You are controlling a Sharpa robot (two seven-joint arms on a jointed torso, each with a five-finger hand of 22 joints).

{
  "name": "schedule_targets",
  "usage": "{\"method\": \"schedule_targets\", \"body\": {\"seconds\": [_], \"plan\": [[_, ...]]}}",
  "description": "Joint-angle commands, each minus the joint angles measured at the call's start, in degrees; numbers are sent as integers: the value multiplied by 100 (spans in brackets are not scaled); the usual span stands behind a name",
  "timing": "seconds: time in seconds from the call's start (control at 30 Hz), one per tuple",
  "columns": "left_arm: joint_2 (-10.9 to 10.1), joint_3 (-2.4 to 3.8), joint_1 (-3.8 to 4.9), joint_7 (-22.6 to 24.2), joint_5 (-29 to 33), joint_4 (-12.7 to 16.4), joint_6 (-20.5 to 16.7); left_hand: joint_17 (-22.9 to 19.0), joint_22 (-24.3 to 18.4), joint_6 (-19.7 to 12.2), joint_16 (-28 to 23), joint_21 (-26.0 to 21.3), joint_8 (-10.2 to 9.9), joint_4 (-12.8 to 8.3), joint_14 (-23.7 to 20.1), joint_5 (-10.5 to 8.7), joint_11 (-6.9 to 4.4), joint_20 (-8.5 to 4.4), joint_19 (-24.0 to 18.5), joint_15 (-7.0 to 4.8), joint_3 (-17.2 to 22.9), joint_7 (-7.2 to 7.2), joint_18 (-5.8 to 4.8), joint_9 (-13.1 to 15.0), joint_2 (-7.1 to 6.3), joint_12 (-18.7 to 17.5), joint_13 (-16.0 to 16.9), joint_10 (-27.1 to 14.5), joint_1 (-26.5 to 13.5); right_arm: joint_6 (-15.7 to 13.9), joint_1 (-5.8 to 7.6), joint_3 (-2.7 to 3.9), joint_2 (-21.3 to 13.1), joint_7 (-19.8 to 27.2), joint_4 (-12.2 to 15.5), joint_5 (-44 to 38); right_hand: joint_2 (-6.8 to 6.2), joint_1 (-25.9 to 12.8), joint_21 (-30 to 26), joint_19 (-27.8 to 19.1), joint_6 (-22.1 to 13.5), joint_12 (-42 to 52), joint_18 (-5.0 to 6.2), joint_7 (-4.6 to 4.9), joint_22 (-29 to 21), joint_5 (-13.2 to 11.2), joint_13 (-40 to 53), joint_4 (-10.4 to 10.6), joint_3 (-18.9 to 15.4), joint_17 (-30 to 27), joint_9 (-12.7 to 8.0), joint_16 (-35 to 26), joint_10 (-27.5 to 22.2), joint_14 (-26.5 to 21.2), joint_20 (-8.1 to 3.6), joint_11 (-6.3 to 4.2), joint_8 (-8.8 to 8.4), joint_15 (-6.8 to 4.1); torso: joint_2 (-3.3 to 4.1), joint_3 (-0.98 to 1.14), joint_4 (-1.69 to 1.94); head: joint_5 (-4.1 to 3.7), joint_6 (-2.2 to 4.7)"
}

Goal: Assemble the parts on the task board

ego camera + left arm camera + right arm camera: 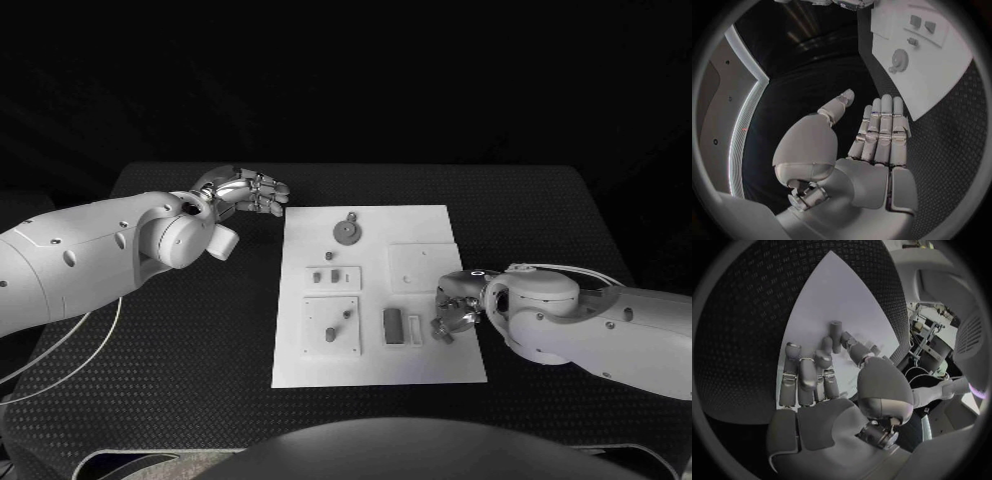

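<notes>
Head view: white rectangular task board (378, 350) sits mid-table on the black textured table (173, 400), long axis running 6 to 12 o'clock. Near end, at about 5 o'clock on the board, a dark grey rectangular bar part (392, 325) lies with its long axis 6–12, a paler slim part (415, 330) just beside it on the 3 o'clock side. Right hand (459, 305) rests over the board's 3 o'clock edge, fingers curled down just beside those two pieces; cannot tell if it has hold of anything. Right wrist view has the same hand's fingers (807, 375) bent over the white plate, a small grey cylinder part (836, 336) standing at the fingertips, contact unclear. At 9 o'clock from the bar, a raised square plate (330, 325) carries small grey pegs. Further out, a smaller plate (333, 276) with two grey blocks. A plain square plate (420, 265) lies at its 3 o'clock. Far end: round grey gear-like disc (348, 231), a small stub at its 12 o'clock. Left hand (245, 190) hovers off the board's far 9 o'clock corner, fingers straight and together, holding nothing.
</notes>
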Motion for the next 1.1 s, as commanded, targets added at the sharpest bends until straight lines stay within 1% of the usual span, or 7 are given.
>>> {"method": "schedule_targets", "body": {"seconds": [0.03,0.17,0.3,0.53,0.73,0.93,1.1], "plan": [[13,3,4,33,14,8,67,8,-8,-28,-40,30,22,38,3,-21,-2,-5,-36,34,-11,9,33,-6,12,34,-7,-42,-57,-614,34,-34,5,-107,-38,1343,355,390,25,32,-37,38,84,73,116,40,9,6,-39,19,-1037,40,48,58,-6,-18,25,-18,-1,-2,0,0,5],[16,2,4,24,14,4,70,11,-8,-27,-42,31,23,39,3,-21,-3,-5,-36,34,-11,8,34,-6,11,35,-6,-41,-58,-900,141,-23,-61,-79,53,1895,352,385,32,45,-26,43,84,68,113,40,10,5,-54,37,-1042,48,59,81,-12,-24,31,-26,1,-2,-3,0,3],[19,2,5,19,14,6,74,13,-8,-26,-44,31,24,40,3,-21,-3,-5,-36,34,-12,8,34,-6,9,36,-6,-41,-59,-1015,234,-17,-119,-86,150,2324,353,380,36,56,-16,47,84,63,111,40,11,6,-64,51,-1046,53,68,99,-17,-29,35,-33,2,-3,-8,-5,3],[17,2,5,12,13,10,79,18,-8,-26,-48,32,25,41,3,-22,-4,-5,-37,34,-12,8,34,-6,7,37,-6,-40,-59,-1127,246,-17,-141,-107,278,2753,354,371,39,64,-11,48,84,60,109,40,11,7,-72,41,-1051,53,74,102,-22,-32,37,-39,2,-2,-6,-7,-7],[14,1,5,6,13,10,81,21,-9,-26,-51,32,25,41,3,-22,-4,-5,-38,35,-13,7,35,-7,4,38,-6,-40,-60,-1017,246,-20,-128,-146,310,3048,359,357,38,67,-9,49,84,60,106,41,11,9,-81,42,-1056,53,77,107,-23,-33,37,-43,1,1,-2,-12,-16],[25,1,6,4,13,17,87,24,-9,-26,-53,32,26,41,3,-22,-4,-4,-39,35,-14,7,35,-7,2,39,-7,-40,-60,-911,244,-30,-71,-183,180,2972,369,328,34,63,-14,46,84,61,103,40,11,10,-94,19,-1066,47,75,98,-23,-31,33,-49,3,-9,-16,-20,-16],[26,1,6,0,13,22,84,27,-9,-26,-55,33,26,43,3,-22,-4,-4,-40,35,-14,7,35,-7,1,40,-7,-40,-61,-825,232,-49,-26,-196,93,2858,379,255,31,64,-2,46,84,61,100,40,14,16,-122,30,-1082,49,74,110,-20,-31,36,-56,2,1,-2,-24,-16]]}}
